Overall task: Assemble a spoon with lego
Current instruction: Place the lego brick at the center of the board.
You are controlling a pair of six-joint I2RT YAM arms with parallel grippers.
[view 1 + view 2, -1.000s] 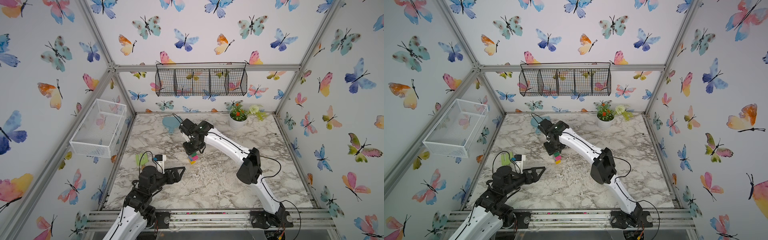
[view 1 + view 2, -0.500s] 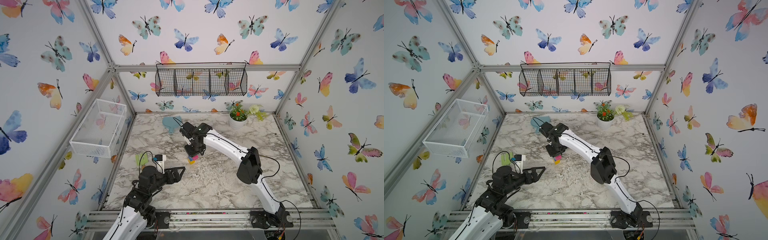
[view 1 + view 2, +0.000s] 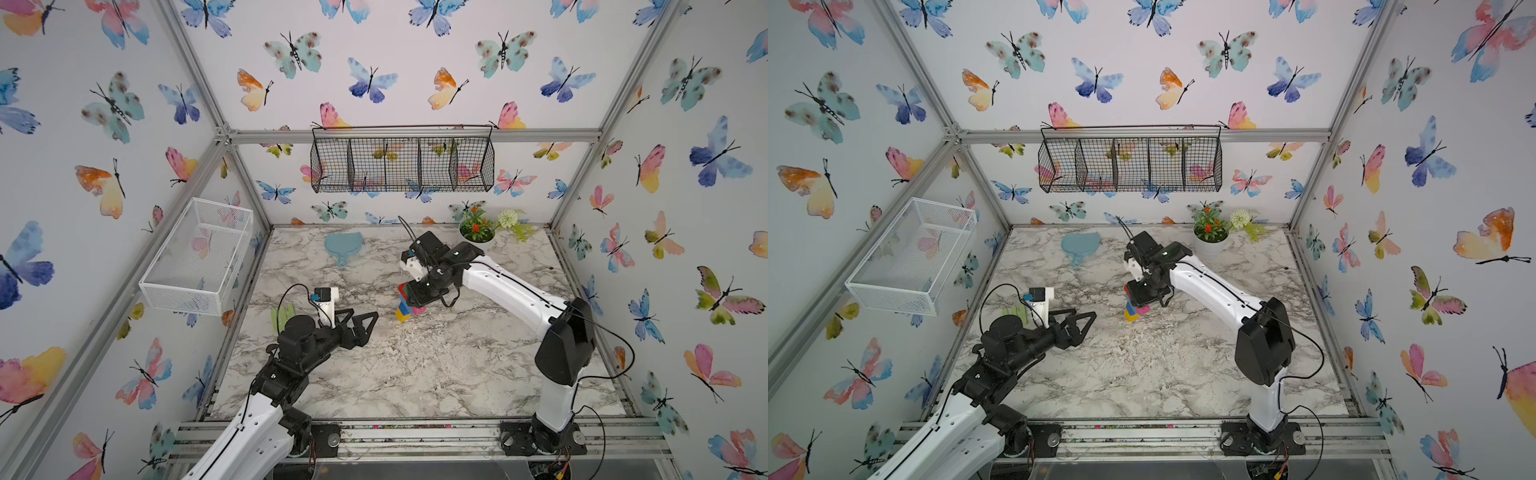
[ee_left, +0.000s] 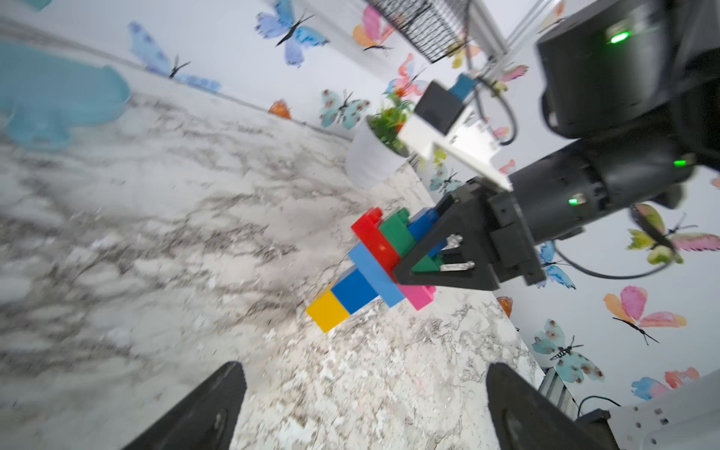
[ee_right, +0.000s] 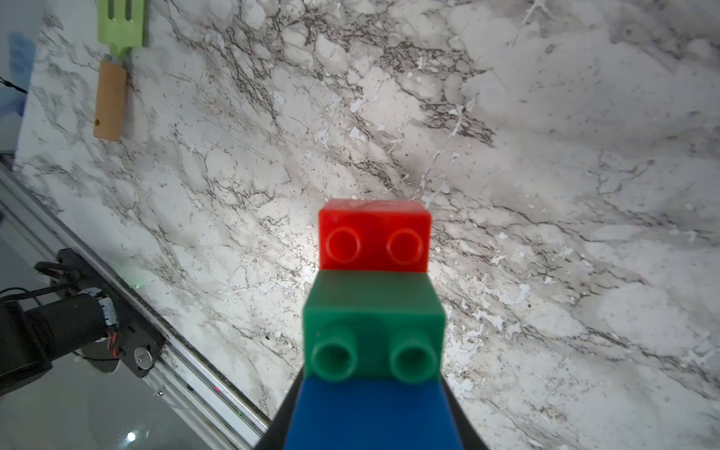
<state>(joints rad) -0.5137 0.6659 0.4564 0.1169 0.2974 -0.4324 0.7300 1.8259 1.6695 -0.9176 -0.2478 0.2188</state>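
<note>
Holding the spoon (image 3: pixel 405 308) tight, the right gripper (image 3: pixel 416 296) hangs over the middle of the worktop (image 3: pixel 415 374). Its jaws are squeezed on the wide end of the spoon, on the green and dark blue bricks.

From the left wrist view the spoon (image 4: pixel 372 269) has red, green and dark blue bricks up by the right gripper (image 4: pixel 413 246). A long light-blue brick goes across, with a pink one beside it. Then comes a thin stem of one blue brick and one yellow brick. The stem slants down, with the yellow end lowest. I cannot tell if that end touches the worktop. From the right wrist view I see the studs of the red and green bricks. The dark blue brick sits between the two black fingers (image 5: pixel 278 426).

The left gripper (image 3: pixel 362 318) is at the front left, near the spoon but not touching it, and it points that way. Its jaws are spread wide with nothing in them.

A pale blue paddle (image 3: pixel 343 246) lies flat near the back wall. A light green fork tool (image 5: pixel 120 27) with a wooden handle lies by the left edge. A white flower pot (image 3: pixel 1209 248) stands at the back, toward the right. A black wire basket (image 3: pixel 401 166) hangs on the back wall, and a white wire basket (image 3: pixel 199 253) hangs on the left wall.
</note>
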